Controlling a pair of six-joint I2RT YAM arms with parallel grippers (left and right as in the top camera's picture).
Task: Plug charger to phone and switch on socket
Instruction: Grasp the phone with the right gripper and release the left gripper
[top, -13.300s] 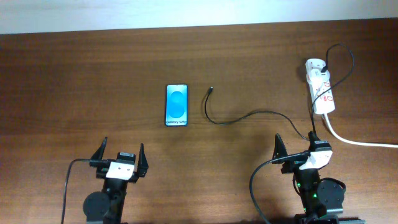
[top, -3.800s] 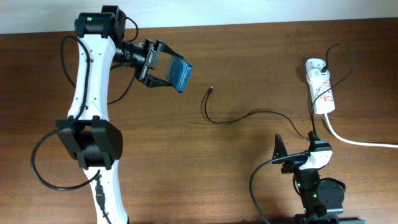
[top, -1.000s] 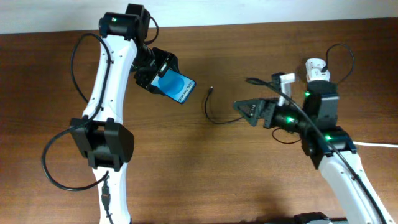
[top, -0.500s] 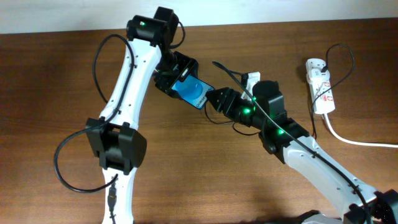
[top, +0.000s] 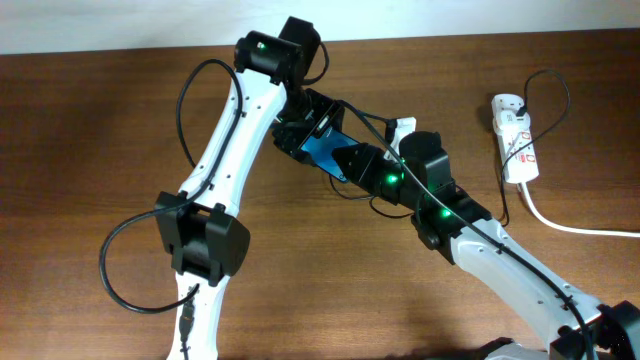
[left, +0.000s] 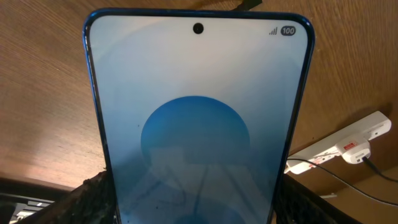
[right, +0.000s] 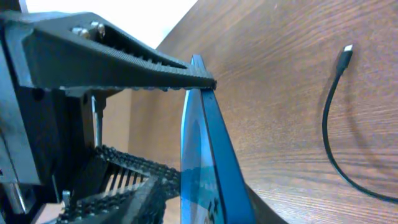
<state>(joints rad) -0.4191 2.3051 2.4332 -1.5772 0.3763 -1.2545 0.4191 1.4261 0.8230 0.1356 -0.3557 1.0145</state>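
Two arms at the phone (left: 196, 112): left fingers (left: 93, 200) clamp its sides and hold it off the surface (right: 280, 93). Right fingers (right: 124, 59) straddle it edge-on; grip or no grip, can't tell. Charger (right: 324, 130) lies unplugged on the surface. Likely next: right finishes closing on the phone. Port hidden, socket (top: 518, 150) switch unreadable.

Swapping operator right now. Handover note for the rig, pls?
Left gripper: shut on the phone, held above the table, screen lit.
Right gripper: open, fingers either side of the phone's edge, upper one touching it.
Charger: lying on the table, plug tip free.
Socket: far right of the table; switch state unreadable.
Done: phone picked up.
Left: plug the charger in, switch the socket on.
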